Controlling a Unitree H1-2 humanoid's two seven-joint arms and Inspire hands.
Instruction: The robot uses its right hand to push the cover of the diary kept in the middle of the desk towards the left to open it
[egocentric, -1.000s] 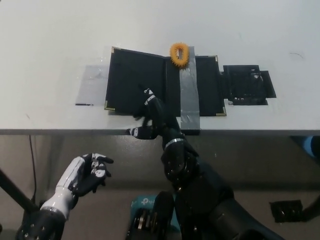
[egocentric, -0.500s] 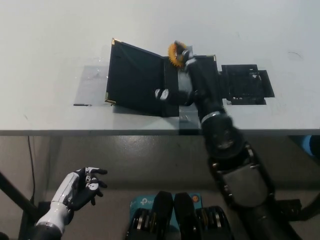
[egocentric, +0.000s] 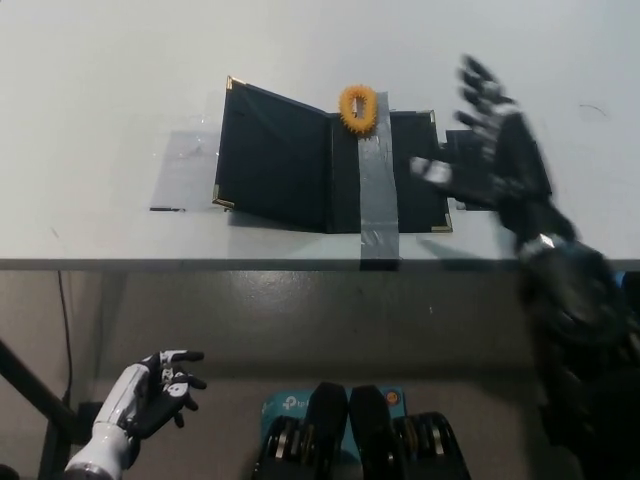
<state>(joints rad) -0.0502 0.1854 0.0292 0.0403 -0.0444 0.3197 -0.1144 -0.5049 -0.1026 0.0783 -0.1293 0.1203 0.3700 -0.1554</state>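
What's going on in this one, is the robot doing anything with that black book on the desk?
The diary lies open on the white desk, its left cover tilted up rather than flat, and a strip of grey tape holds its right side down. An orange ring sits at the top of the spine. The black right hand hovers open over the diary's right edge, touching nothing I can make out. The white left hand rests below the desk edge, fingers loosely apart.
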